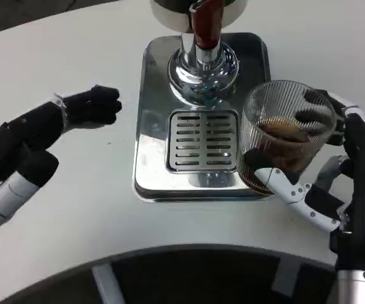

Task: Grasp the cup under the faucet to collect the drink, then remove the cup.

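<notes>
White tabletop (75, 215) fills most of the head view, with a dark floor beyond its curved near edge and a grey strip at the far left corner. A shiny metal drip tray (146, 126) sits toward the far middle of the table, a slotted grate (203, 142) set in its near half and the chrome base of the dispenser (203, 66) on its far half. The dark red tap (205, 22) hangs over that base.

The right hand (334, 183) holds the ribbed clear cup (285, 136), with one finger across its near side and others showing behind the far rim. The cup is at the tray's right edge, off the grate and to the side of the tap, with dark drink in its lower part. So collecting looks done and the removal is under way.

To finish well, the cup should stay upright and level, travel slowly away from the tray's raised edge, and be set flat on bare table before the fingers loosen.

The left hand (94, 106) is held above the table left of the tray, fingers held out straight with nothing in them.

No brand, label or writing can be read anywhere.
</notes>
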Tool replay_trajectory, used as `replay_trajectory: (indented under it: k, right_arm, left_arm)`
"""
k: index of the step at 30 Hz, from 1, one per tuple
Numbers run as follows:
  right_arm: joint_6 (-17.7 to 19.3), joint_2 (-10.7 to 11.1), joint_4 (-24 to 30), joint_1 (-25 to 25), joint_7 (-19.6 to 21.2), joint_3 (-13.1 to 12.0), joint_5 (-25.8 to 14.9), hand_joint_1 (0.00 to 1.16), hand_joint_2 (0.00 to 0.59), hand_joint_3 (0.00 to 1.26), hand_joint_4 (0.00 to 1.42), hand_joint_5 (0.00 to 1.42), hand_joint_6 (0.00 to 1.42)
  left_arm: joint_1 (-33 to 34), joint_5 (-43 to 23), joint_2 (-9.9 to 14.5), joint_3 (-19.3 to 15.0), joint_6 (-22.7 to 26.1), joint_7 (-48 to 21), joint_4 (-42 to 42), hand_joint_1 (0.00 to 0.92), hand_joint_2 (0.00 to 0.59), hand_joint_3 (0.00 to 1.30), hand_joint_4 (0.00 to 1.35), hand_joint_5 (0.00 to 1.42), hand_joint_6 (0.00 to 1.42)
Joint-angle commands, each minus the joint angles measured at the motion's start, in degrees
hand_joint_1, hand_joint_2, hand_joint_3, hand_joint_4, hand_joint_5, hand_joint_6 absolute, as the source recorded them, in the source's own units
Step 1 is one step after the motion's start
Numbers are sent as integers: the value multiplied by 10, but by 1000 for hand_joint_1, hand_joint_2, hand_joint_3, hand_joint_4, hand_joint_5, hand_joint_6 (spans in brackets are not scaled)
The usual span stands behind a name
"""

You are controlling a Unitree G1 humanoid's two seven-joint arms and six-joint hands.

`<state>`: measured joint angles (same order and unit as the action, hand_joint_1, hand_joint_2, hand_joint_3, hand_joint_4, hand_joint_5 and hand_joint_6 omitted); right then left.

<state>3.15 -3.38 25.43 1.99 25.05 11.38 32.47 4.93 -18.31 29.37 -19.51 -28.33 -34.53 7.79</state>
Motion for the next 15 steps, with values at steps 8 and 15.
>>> replay_trajectory:
  k: [8, 15]
  right_arm:
    - [15, -6, 79, 48, -38, 27, 3, 853, 169, 886, 1065, 1299, 1308]
    - [23, -7, 98, 64, -56, 47, -1, 856, 169, 900, 1067, 1300, 1317]
  left_arm:
    - [-63, 18, -1, -26, 3, 37, 36, 0, 146, 271, 232, 248, 219]
    - [-95, 28, 5, -38, 11, 47, 61, 0, 141, 242, 189, 211, 177]
